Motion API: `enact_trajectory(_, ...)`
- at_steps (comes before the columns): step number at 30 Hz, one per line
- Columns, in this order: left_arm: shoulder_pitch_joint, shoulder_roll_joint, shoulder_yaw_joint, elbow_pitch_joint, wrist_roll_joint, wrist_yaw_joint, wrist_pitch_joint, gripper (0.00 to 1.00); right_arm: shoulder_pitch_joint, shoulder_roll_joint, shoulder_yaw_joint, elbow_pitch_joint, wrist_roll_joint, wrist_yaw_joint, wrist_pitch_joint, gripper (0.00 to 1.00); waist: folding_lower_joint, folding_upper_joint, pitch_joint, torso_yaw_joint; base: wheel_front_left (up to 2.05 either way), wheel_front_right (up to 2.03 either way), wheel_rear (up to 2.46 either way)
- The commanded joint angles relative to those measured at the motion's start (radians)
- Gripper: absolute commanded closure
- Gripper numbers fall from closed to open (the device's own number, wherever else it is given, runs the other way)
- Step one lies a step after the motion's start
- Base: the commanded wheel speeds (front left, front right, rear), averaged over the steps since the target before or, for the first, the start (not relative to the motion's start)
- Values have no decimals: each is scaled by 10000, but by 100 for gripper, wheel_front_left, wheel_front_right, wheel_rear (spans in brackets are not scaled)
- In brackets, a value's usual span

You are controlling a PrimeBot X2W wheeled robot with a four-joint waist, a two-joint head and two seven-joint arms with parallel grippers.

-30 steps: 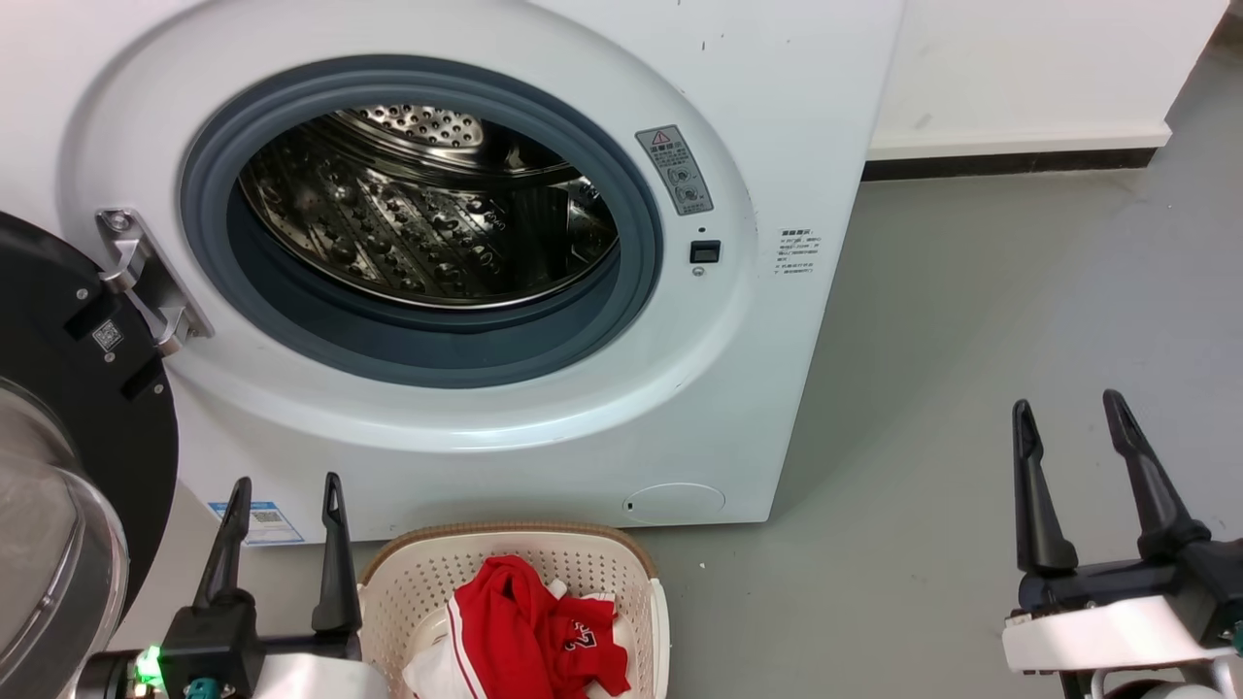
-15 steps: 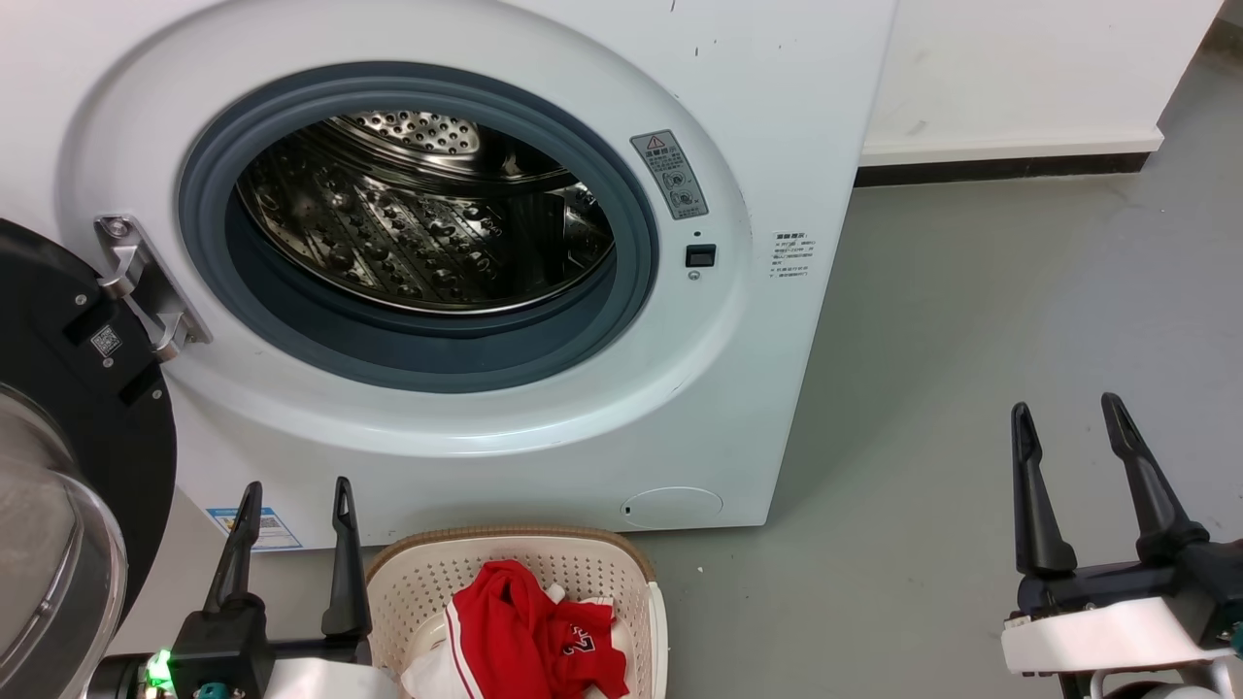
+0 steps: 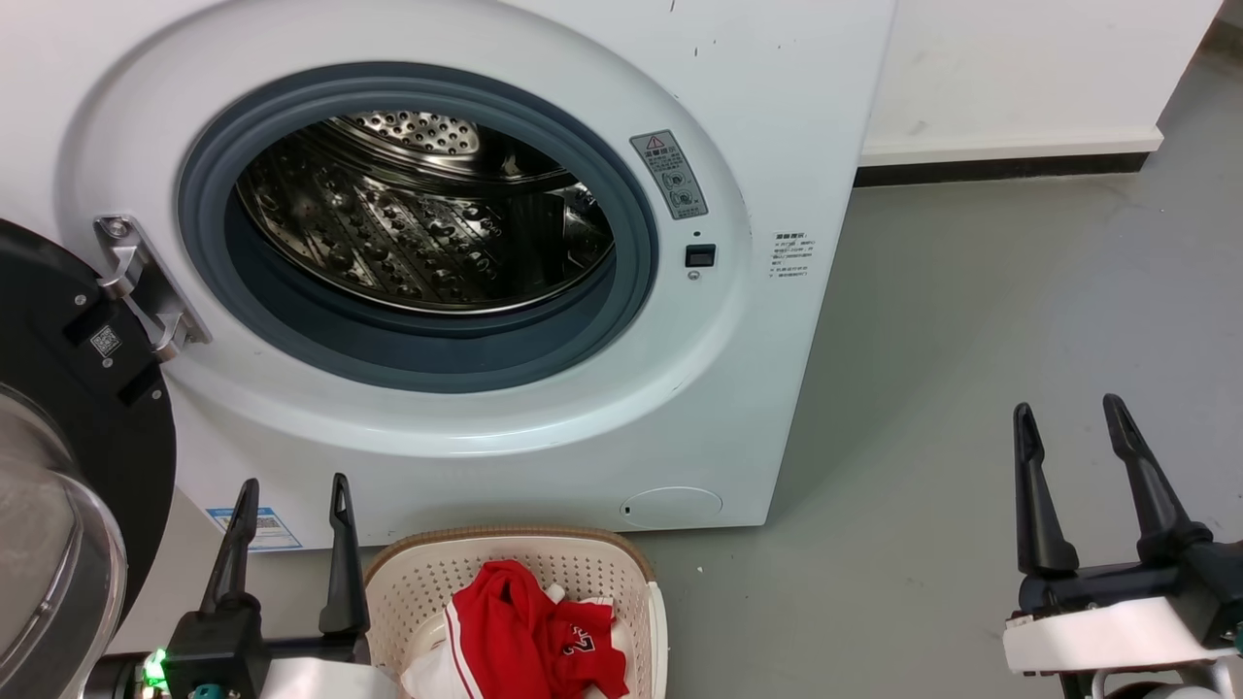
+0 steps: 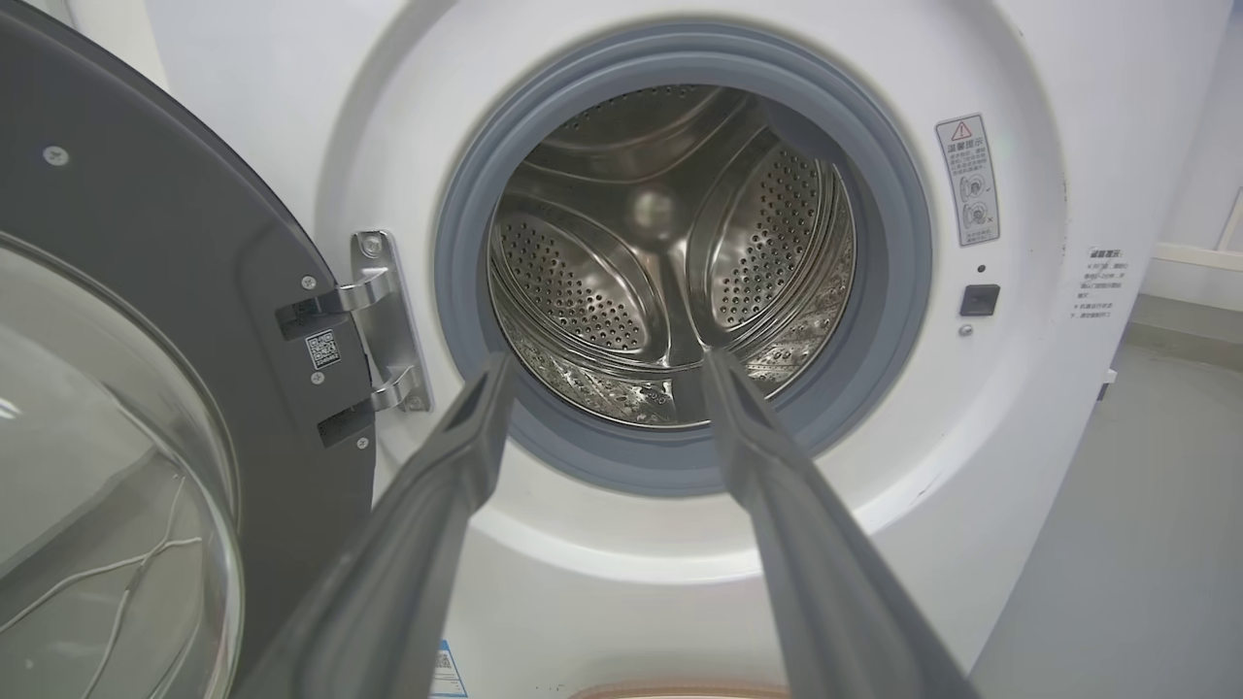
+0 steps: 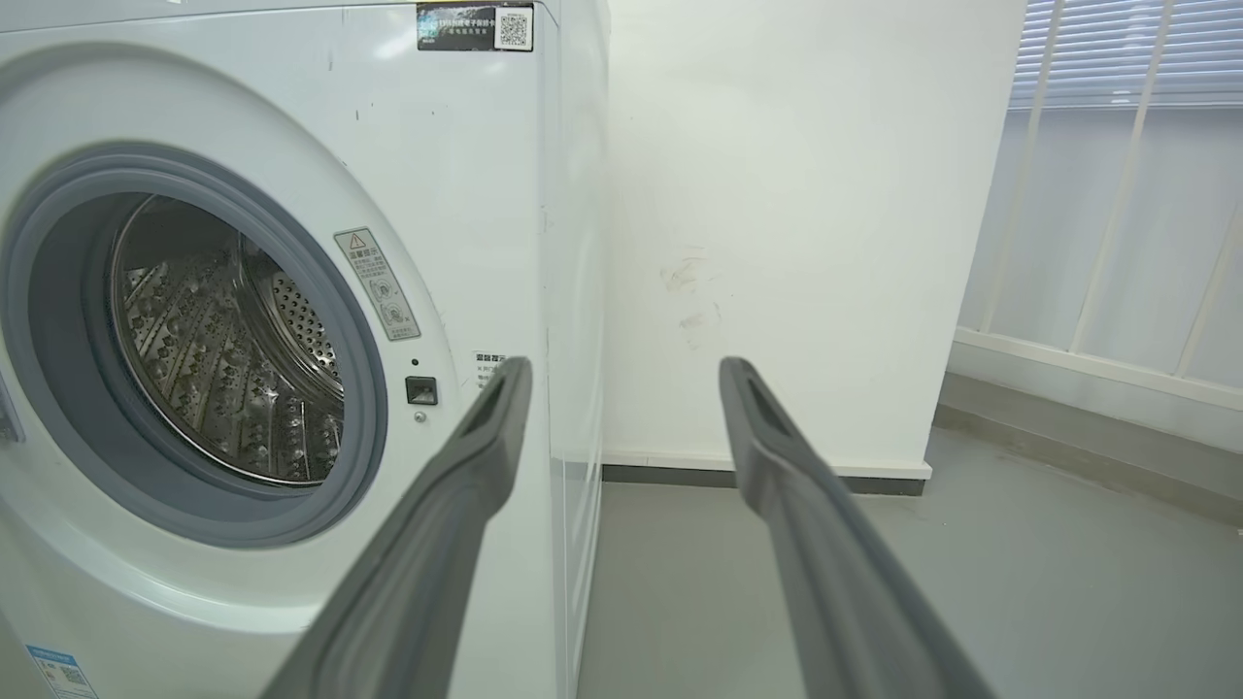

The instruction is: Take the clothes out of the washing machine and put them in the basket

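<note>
One large white washing machine [image 3: 777, 146] stands with its door [image 3: 58, 408] swung open leftward, steel drum [image 3: 418, 223] showing. Before it on the floor [image 3: 971, 291] sits the basket [image 3: 427, 582], red clothes [image 3: 515, 621] heaped inside. The left gripper [image 3: 293, 485] and right gripper [image 3: 1066, 406] flank it, fingers spread, holding nothing.

glossy white washing machine [image 3: 777, 116] with shiny perforated steel drum [image 3: 408, 233], matt rubber seal [image 3: 204, 252]; soft cloth clothes [image 3: 529, 636] in perforated plastic basket [image 3: 427, 582].
</note>
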Motion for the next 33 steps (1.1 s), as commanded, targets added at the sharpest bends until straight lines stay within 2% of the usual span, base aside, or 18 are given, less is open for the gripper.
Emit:
enact_trajectory(1, 113, -7, 36, -78, 31, -56, -26, 0, 64, 14, -23, 20, 93, -11, -20, 0, 0, 0, 13, -6, 0, 0, 0)
enact_trajectory(2, 10, -12, 19, -16, -11, -19, 0, 100, 3, 0, -8, 29, 43, 0, 0, 100, 0, 0, 10, -5, 0, 0, 0)
enact_trajectory(5, 34, -79, 6, 309, -63, -14, 57, 100, 69, 4, 35, 309, 73, 0, 13, 100, 1, 0, 9, -5, 0, 0, 0)
enact_trajectory(21, -452, -92, 145, 885, -3361, -308, 854, 100, -242, -179, 150, 887, 3607, -1, 613, 100, 1, 0, -11, 64, 0, 0, 0)
enact_trajectory(33, -715, -100, 210, 1207, -5304, -480, 1304, 100, -435, -257, 178, 1239, 5635, -2, 995, 100, 1, 0, -25, 111, 0, 0, 0)
